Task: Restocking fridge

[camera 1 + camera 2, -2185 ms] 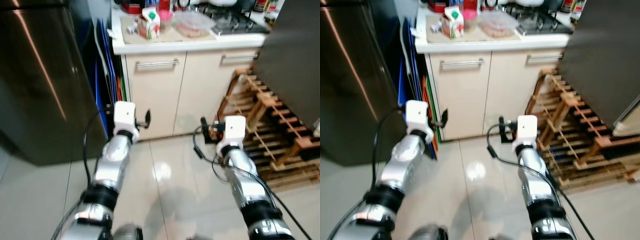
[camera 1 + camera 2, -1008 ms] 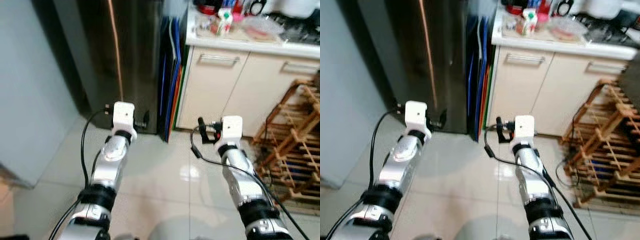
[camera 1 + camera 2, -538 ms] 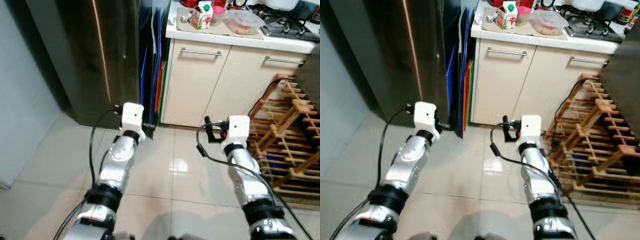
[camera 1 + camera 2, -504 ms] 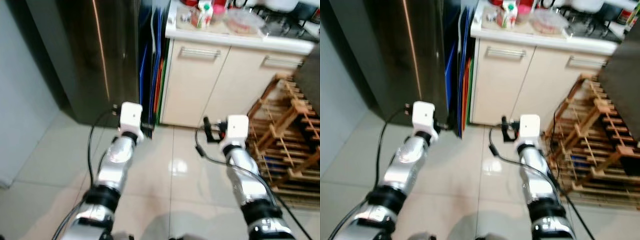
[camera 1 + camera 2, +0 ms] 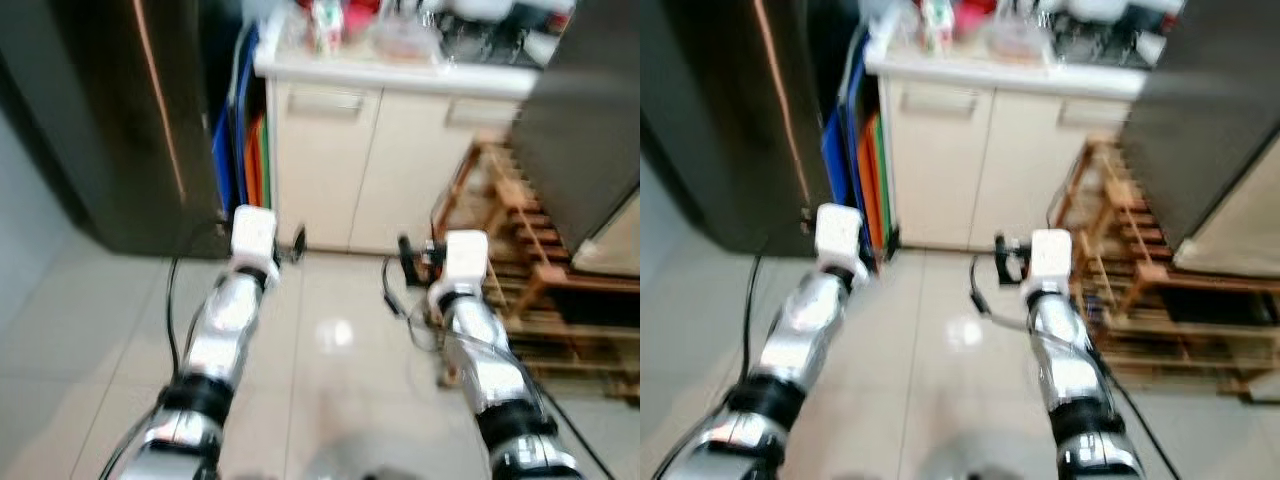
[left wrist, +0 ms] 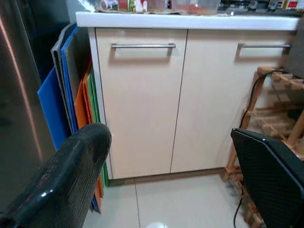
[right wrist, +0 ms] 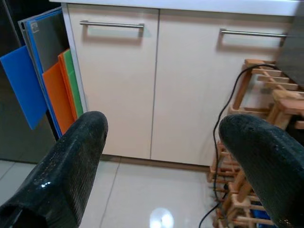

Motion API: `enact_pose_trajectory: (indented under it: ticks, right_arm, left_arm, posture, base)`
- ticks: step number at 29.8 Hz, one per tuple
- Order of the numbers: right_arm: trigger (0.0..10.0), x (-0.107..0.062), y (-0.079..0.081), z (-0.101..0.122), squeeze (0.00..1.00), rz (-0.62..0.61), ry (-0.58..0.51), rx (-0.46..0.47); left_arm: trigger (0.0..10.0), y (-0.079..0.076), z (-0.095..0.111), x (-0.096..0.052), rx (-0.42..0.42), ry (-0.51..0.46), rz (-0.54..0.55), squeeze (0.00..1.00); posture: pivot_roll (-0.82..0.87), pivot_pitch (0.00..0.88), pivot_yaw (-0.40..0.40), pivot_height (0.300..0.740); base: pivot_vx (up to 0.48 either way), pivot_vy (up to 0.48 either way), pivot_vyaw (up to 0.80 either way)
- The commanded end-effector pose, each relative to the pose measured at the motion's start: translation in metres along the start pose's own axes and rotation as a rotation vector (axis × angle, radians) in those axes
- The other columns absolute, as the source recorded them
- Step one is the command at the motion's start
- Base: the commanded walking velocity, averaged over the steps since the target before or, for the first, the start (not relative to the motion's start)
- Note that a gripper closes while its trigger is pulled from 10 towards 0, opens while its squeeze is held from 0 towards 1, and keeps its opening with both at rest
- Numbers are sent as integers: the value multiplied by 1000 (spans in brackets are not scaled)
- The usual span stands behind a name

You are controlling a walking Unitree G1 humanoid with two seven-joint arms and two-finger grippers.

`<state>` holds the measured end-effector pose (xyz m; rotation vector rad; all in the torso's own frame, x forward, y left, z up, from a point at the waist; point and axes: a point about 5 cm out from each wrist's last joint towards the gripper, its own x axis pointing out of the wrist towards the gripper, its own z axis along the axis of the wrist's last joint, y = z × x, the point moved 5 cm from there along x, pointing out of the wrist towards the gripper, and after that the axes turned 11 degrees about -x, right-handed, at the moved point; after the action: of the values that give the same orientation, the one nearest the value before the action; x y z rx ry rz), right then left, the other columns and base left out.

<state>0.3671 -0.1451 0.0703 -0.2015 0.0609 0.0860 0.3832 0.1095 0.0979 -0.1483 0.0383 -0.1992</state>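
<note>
A dark steel fridge [image 5: 100,120] stands shut at the left. To its right, a white counter [image 5: 390,72] carries a small carton [image 5: 325,22] and a clear food box [image 5: 405,38], both blurred. Both arms are held out low over the tiled floor. My left gripper [image 5: 297,241] is open and empty, and in the left wrist view [image 6: 168,137] it faces the cream cabinet doors [image 6: 142,99]. My right gripper [image 5: 408,251] is also open and empty, and in the right wrist view [image 7: 164,126] it faces the same cabinet [image 7: 190,90].
Blue, orange and green boards [image 5: 240,160] lean in the gap between fridge and cabinet. A wooden rack [image 5: 540,260] with a cable stands at the right under a dark slanted panel [image 5: 590,110]. Glossy tiles [image 5: 330,370] stretch ahead.
The whole picture has swung to the left and is blurred, so the camera moved. The rack and dark panel take more of the right side. Both arms keep their pose.
</note>
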Motion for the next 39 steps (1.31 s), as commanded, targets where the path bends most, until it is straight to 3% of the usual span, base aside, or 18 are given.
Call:
enact_pose_trajectory:
  ticks: [1,34,39]
  right_arm:
    - [10000,0,-10,0,0,-26,0,-2]
    - [10000,-1,-11,-1,0,-26,-2,-1]
    - [10000,-1,-10,-1,0,-25,-2,-1]
  left_arm:
    - [10000,-10,-1,2,-3,1,-24,0]
    - [10000,-10,-2,3,0,6,-18,0]
    - [10000,-9,-2,3,-5,11,-17,0]
  posture:
    - [4,0,-18,740]
    - [-2,1,-16,740]
    - [-2,0,-15,740]
  base:
    - [0,-480,0]
    - [0,-480,0]
    - [0,-69,0]
